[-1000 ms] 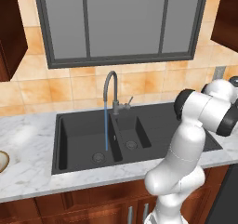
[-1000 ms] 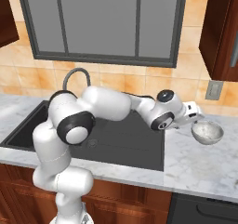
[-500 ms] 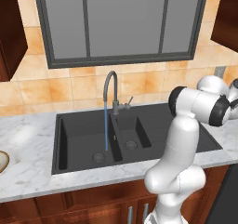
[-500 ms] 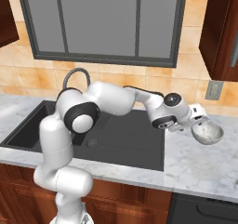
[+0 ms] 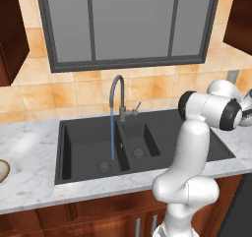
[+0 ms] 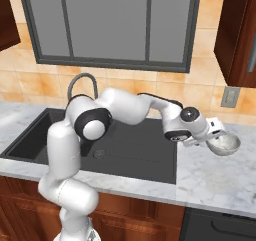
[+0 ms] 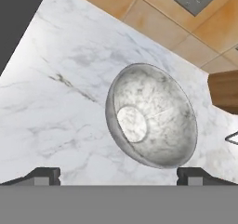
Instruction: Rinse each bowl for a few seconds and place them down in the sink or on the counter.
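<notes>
A deep whitish-grey speckled bowl (image 6: 224, 143) sits upright on the white marble counter (image 6: 210, 180), right of the black sink (image 6: 140, 155). In the hand view this bowl (image 7: 151, 116) lies just ahead of my gripper (image 7: 118, 176), whose dark fingertips (image 7: 44, 175) stand wide apart with nothing between them. Seen from the right base view, my gripper (image 6: 217, 136) hangs over the bowl's left rim, open. A tan-rimmed bowl (image 5: 2, 171) rests on the counter far left of the sink (image 5: 88, 147). The grey gooseneck tap (image 5: 117, 101) pours a blue stream of water (image 5: 112, 135) into the big basin.
The tiled wall behind the speckled bowl carries a grey outlet plate (image 6: 230, 97). A dark wood wall cabinet (image 6: 237, 30) hangs above the right counter. The flat drainboard (image 6: 150, 135) lies between the basins and the bowl, under my stretched arm.
My arm has stretched further right and the hand has come down close over the speckled bowl. The jaws have stayed open, and neither bowl has moved.
</notes>
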